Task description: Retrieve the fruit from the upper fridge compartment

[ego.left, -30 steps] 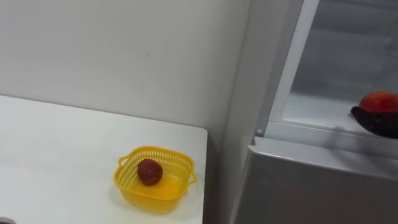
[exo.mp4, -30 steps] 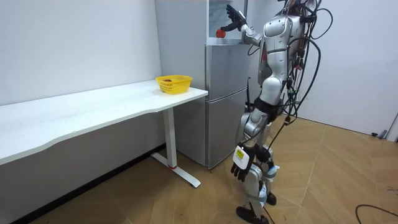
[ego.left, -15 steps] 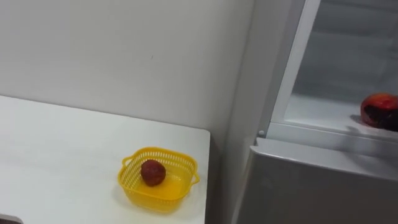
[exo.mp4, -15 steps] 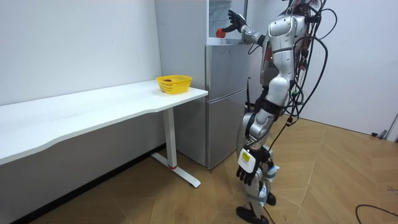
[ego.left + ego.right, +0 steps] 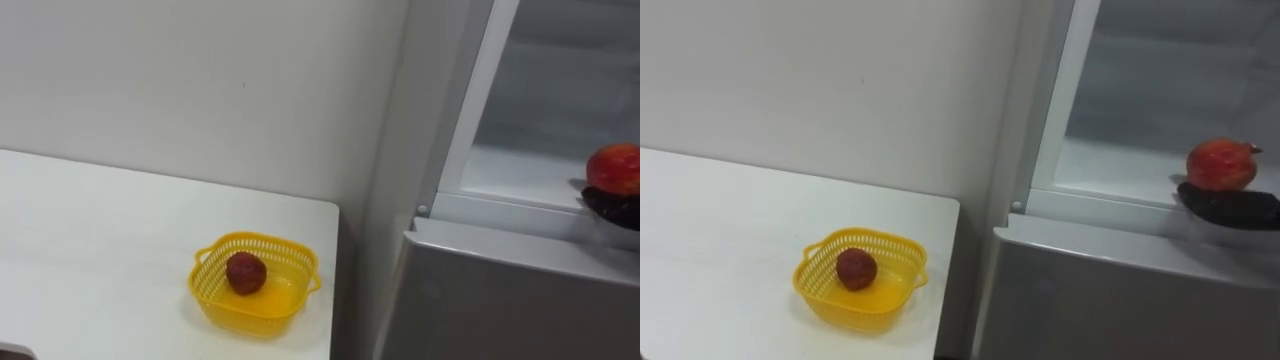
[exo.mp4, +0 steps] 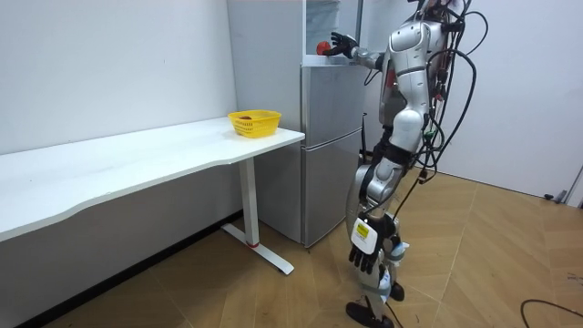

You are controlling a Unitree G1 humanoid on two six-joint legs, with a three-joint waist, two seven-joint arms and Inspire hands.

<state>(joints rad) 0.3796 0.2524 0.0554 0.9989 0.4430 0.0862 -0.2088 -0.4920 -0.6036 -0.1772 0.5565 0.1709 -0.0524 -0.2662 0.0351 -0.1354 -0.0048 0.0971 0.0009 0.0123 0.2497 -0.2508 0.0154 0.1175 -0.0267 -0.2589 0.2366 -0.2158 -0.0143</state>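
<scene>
Upper fridge [image 5: 1160,90] open, shelf free L of red fruit [image 5: 1220,165]; fridge side near basket [image 5: 243,316] R.

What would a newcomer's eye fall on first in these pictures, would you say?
First, the red fruit at the front of the open upper fridge compartment, right above the robot's dark right hand. Then the yellow basket near the white table corner beside the fridge, with a darker red fruit in it. In the room view the robot stands at the fridge, its left hand hanging by its leg.
</scene>
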